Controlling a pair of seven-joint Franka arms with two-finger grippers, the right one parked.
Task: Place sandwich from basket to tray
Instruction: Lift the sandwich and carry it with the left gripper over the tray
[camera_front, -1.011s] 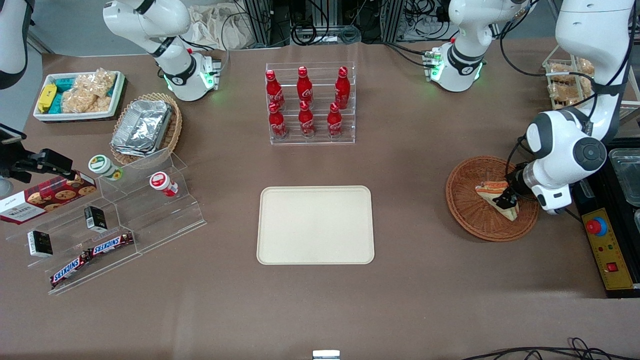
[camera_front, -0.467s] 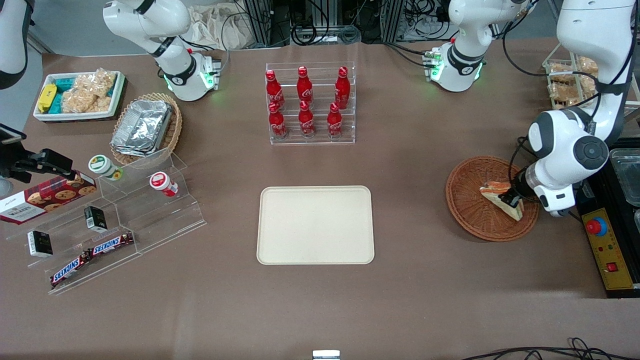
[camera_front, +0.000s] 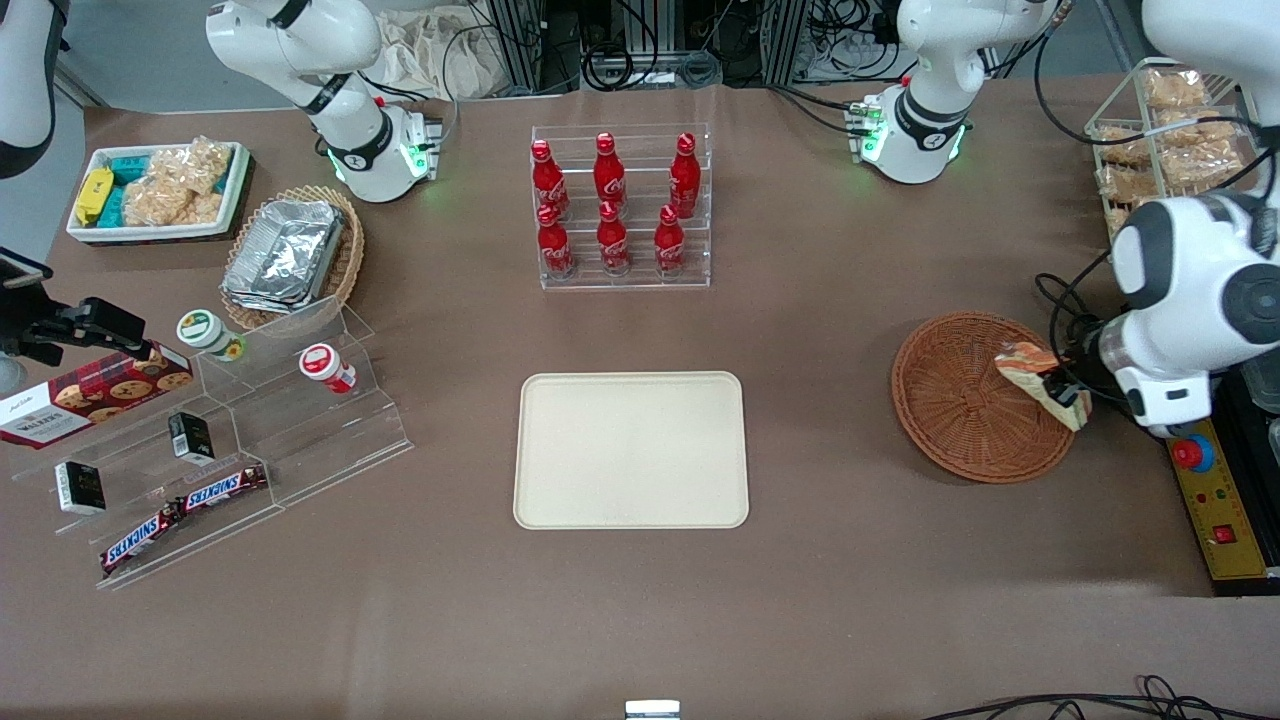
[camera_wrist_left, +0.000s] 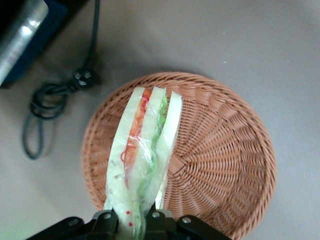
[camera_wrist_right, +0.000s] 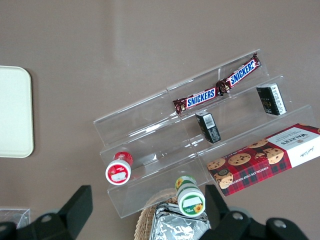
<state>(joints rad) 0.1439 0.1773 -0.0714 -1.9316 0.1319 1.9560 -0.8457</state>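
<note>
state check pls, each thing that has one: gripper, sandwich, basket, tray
left arm's gripper: shut on the sandwich, above the basket's rim
clear-wrapped triangular sandwich: held, lifted clear of the basket
round reddish-brown wicker basket: empty, upright
flat cream-beige rectangular tray: empty, flat on table

A robotics laboratory dressed as a snack counter. Two white arm bases (camera_front: 375, 150) are bolted to a table (camera_front: 820, 600) covered in brown sheeting, with cable bundles (camera_front: 650, 50) and aluminium framing along its farthest edge. An emergency-stop panel (camera_front: 1215, 500) sits at the working arm's end. Shop-style stock is laid out: an acrylic rack of red cola bottles (camera_front: 620, 205), a stepped acrylic display (camera_front: 230, 450) with Snickers bars (camera_front: 185, 510), and a shortbread cookie box (camera_front: 85, 395).
</note>
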